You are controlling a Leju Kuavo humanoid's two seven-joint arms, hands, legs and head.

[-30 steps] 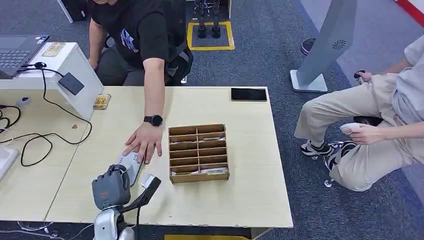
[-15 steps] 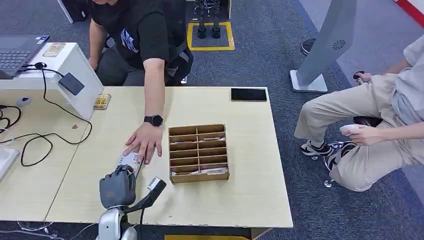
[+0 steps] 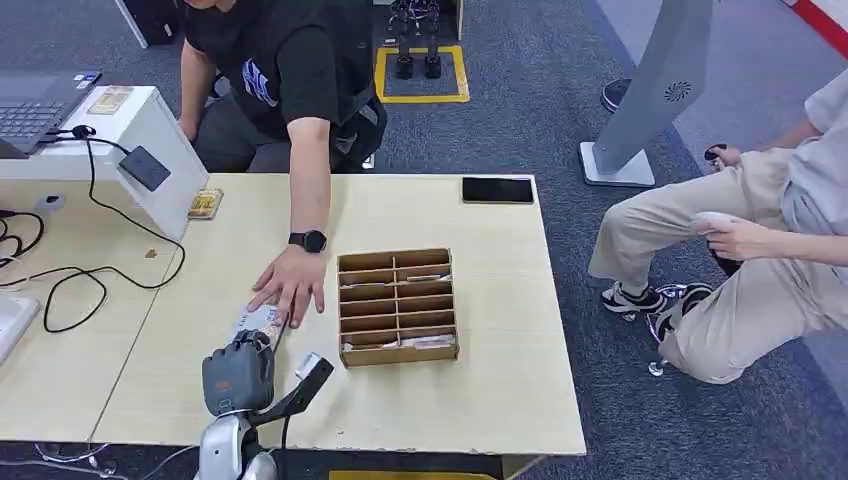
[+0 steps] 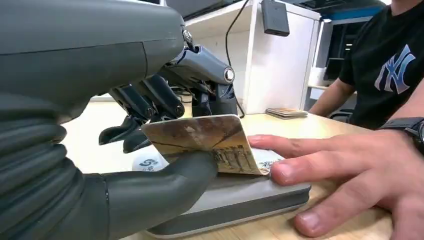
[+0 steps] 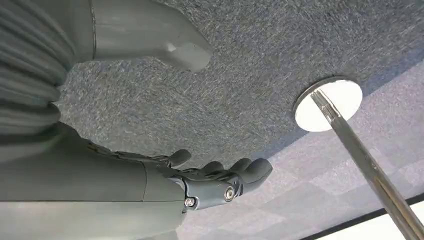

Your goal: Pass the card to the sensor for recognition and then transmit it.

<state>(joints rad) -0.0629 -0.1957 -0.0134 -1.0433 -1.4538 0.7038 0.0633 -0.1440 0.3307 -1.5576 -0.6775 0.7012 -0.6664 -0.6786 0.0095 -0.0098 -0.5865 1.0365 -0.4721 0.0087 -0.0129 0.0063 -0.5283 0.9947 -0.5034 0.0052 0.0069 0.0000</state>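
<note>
On the pale wooden table (image 3: 480, 390), the robot's left hand (image 3: 238, 372) pinches a thin rectangular card with a brownish printed picture (image 4: 210, 142) between its thick grey thumb (image 4: 170, 185) and its darker fingers (image 4: 150, 102). The card curves slightly, its near edge lifted in the grip and its far edge lying on a flat grey rounded sensor pad (image 4: 240, 200) that rests on the table. A person in a black T-shirt leans over from the far side; that person's hand (image 3: 290, 285), with a black watch on the wrist, presses fingertips on the far end of the card and the pad, just beside the robot's fingers. To the right of the pad stands a brown wooden sorting box with two columns of slots (image 3: 397, 306), some holding cards. A small stack of cards (image 3: 204, 203) lies near a white slanted stand (image 3: 150, 135) bearing a dark reader and a black cable. A black phone (image 3: 497, 189) lies at the table's far edge. The right hand (image 5: 210, 180) hangs over grey carpet, fingers loosely apart and holding nothing. A second person in beige trousers sits at the right.
</note>
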